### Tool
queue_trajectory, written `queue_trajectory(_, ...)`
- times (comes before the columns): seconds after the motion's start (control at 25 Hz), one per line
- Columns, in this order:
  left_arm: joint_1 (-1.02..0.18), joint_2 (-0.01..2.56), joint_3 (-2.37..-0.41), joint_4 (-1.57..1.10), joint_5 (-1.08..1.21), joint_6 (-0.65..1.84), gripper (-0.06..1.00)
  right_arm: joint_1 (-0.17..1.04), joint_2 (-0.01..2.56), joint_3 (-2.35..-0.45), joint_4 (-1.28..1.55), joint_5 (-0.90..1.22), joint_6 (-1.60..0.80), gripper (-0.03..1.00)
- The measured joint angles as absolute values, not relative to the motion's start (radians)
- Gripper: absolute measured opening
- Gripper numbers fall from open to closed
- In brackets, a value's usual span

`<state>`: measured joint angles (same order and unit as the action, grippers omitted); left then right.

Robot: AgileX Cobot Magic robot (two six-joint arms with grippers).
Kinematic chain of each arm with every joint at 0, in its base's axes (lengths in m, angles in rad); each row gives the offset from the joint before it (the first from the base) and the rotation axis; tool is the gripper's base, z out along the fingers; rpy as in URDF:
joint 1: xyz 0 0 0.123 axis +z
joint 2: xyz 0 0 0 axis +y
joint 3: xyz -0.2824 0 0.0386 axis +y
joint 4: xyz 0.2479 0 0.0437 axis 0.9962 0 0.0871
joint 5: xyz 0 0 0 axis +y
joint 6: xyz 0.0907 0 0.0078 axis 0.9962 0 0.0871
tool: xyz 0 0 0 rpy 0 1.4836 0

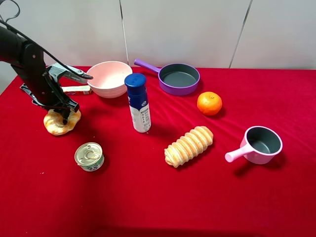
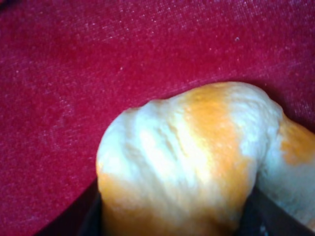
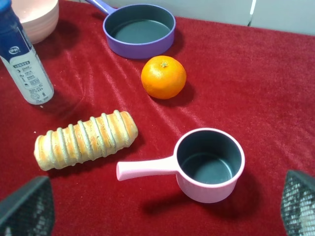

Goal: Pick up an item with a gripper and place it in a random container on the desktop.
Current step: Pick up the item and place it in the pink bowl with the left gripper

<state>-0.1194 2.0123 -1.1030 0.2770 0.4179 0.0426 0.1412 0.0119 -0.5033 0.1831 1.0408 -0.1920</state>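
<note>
The item, a golden-yellow ring-shaped twisted bread, lies on the red desktop at the left. My left gripper comes down on it from above, shut on the ring's rim. In the left wrist view the bread fills the space between two dark fingers. The container, a pale pink bowl, stands behind and to the right of it, and its edge shows in the right wrist view. My right gripper is open, fingers wide apart, holding nothing; it is out of the high view.
A blue-capped white bottle stands mid-table, and a tin can lies in front of the bread. A long ridged loaf, an orange, a purple pan and a small pink handled pot are to the right.
</note>
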Motion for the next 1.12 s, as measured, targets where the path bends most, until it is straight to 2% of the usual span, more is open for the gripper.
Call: queue_trajectory(1.12,-0.119,2.024,-1.265,0.288,0.734,0.044,0.45,0.141,0.012,-0.503,0.183,1.041,-0.192,0.69)
